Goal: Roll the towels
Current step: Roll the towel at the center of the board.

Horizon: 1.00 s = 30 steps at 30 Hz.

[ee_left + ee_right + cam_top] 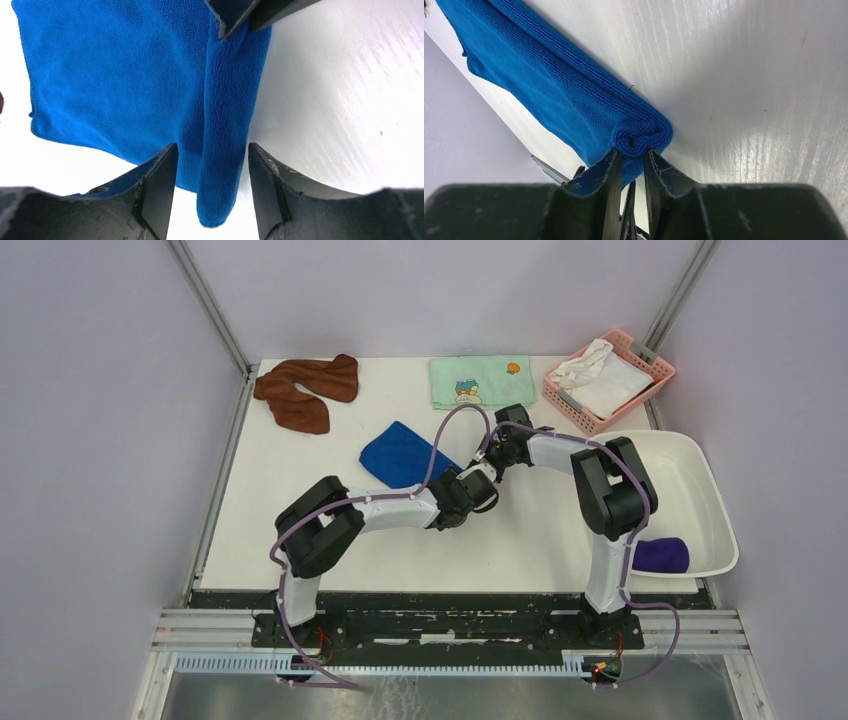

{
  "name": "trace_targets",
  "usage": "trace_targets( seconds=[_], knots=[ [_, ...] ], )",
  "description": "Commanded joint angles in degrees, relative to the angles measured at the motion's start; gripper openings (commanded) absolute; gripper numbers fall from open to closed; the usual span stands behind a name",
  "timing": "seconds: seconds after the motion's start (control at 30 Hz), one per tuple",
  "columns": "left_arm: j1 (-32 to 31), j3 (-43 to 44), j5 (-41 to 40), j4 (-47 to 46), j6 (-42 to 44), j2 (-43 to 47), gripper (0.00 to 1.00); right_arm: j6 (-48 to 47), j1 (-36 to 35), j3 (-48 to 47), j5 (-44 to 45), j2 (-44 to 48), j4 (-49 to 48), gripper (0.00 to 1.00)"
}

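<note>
The royal blue towel lies partly flat mid-table, its right edge rolled into a narrow tube. My left gripper is open and straddles the near end of that tube, with a gap on each side. My right gripper is shut on the tube's other end; its fingers show at the top of the left wrist view. From above, the two grippers meet at the towel's right edge. The rust-brown towel lies crumpled at the back left. The dark purple towel sits rolled in the white tub.
A pale green cartoon-print towel lies flat at the back centre. A pink basket with a white cloth stands at the back right, just behind the tub. Grey walls close in the table on three sides.
</note>
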<state>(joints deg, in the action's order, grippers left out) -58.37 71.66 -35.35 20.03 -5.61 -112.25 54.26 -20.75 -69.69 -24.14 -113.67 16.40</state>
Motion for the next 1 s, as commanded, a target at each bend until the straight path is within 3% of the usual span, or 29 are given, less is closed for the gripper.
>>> trace_targets(
  seconds=[0.0,0.23,0.97],
  knots=[
    [-1.90,0.72,-0.30,1.60,-1.40,6.22,0.62,-0.59,0.18,-1.30,2.74,-2.80,-0.46,0.29],
    [-6.38,1.35,-0.63,-0.09,1.37,6.60,0.58,-0.63,0.22,-1.31,2.61,-3.51,-0.41,0.29],
    [-5.88,3.37,-7.74,-2.54,6.05,-2.56,0.55,-0.54,0.24,-1.05,1.74,-3.91,-0.58,0.29]
  ],
)
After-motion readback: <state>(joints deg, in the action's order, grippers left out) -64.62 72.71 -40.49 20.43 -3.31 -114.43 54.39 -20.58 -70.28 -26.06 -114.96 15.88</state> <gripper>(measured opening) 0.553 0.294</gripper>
